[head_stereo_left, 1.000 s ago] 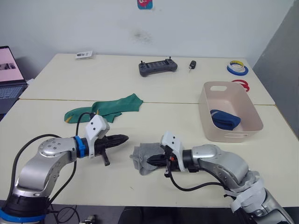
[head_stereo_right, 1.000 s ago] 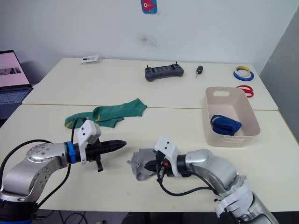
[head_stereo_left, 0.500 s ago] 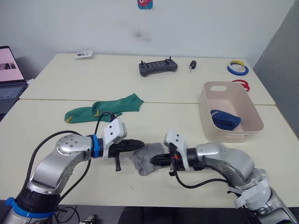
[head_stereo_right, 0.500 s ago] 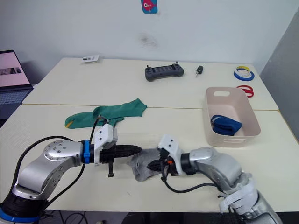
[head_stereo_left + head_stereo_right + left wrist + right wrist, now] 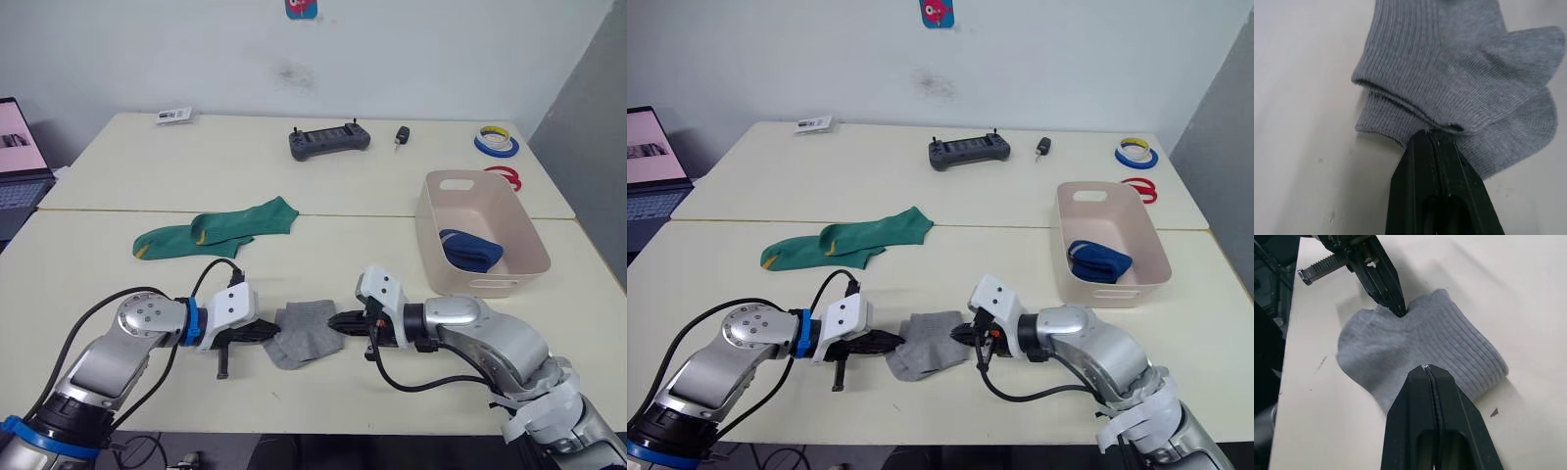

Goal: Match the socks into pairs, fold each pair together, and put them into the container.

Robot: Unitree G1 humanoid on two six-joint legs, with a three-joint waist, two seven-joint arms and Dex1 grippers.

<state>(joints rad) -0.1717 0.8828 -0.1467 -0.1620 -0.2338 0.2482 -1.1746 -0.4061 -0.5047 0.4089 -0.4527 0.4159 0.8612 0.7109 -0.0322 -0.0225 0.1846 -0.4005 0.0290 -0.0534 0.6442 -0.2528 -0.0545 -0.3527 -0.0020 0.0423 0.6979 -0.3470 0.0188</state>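
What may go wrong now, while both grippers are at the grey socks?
1. The left gripper is shut on only a thin edge of the grey socks, so the fabric may slip free.
2. The right gripper is shut at the opposite edge; a nudge could unfold the pair.
3. The bin stands well to the right, so a loose pair might drop on the way.

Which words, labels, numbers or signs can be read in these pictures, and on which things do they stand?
No text can be read anywhere.
Card at the table's far edge: dark print, too small to read.
Sticker on the wall: a red and blue picture, no legible letters.
Laptop screen: pink, with marks too blurred to read.
Controller, tape rolls, bin, socks: no visible lettering.
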